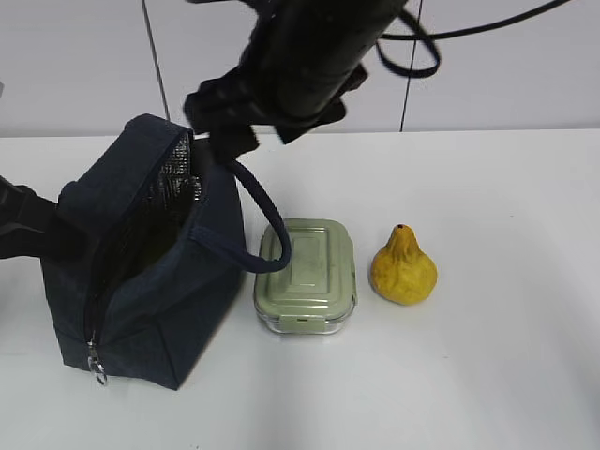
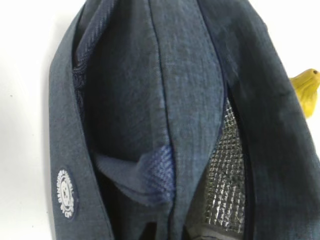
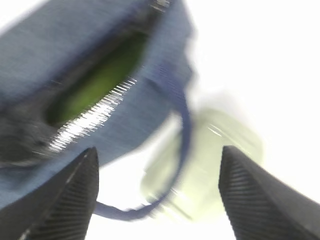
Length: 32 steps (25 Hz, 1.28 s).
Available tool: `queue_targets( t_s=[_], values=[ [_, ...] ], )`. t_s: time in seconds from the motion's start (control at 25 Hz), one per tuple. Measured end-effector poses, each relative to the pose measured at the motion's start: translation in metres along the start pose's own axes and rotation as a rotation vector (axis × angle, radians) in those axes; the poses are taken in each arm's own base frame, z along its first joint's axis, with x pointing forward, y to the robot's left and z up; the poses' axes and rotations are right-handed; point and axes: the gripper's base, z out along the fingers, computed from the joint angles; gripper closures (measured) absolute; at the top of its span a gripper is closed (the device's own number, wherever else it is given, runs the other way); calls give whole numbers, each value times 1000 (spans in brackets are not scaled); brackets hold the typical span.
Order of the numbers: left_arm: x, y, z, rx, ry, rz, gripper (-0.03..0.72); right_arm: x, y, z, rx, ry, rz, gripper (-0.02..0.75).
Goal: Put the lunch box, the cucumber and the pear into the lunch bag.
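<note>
white table (image 1: 487, 375) under me, pale wall panels behind. at the far left my left arm reaches in at the lunch bag (image 1: 150, 281); my left gripper is in view at the fabric, its fingers together, and whether they pinch the cloth i cannot tell. the bag stands unzipped, silver lining showing. in my blurred right wrist view something green lies inside the mouth (image 3: 100, 80), which i take for the cucumber, so that step looks done. my right gripper (image 3: 157, 195) hangs above the bag's rim, fingers spread wide and empty. further right, the lunch box (image 1: 306, 275) sits just beside the bag under a handle loop, then the pear (image 1: 403, 269), both still to pack.
</note>
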Motion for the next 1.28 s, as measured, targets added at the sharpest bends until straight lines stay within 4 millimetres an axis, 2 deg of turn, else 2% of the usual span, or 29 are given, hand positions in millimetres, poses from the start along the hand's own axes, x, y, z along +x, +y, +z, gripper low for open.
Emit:
queue_targets(
  t_s=[0.08,0.2,0.32,0.48,0.72,1.04,1.08,1.2,1.28],
  values=[
    [0,0,0,-1,-2,0,687,5,-17,-3,91,64,12,167],
    [-1,1,0,-6,-8,0,687,16,-47,5,182,189,61,167],
    [-1,1,0,-7,-9,0,687,29,-81,23,236,326,128,167],
    [-1,1,0,-7,-9,0,687,43,-102,50,236,434,162,167],
    [-1,1,0,-7,-9,0,687,53,-105,78,230,504,153,169],
    [-1,1,0,-7,-9,0,687,66,-108,111,224,580,145,241],
    [-1,1,0,-7,-9,0,687,68,-108,113,223,586,142,262],
    [-1,1,0,-7,-10,0,687,68,-109,116,231,593,121,509],
    [-1,1,0,-8,-11,0,687,67,-112,115,256,590,100,540]
  ],
)
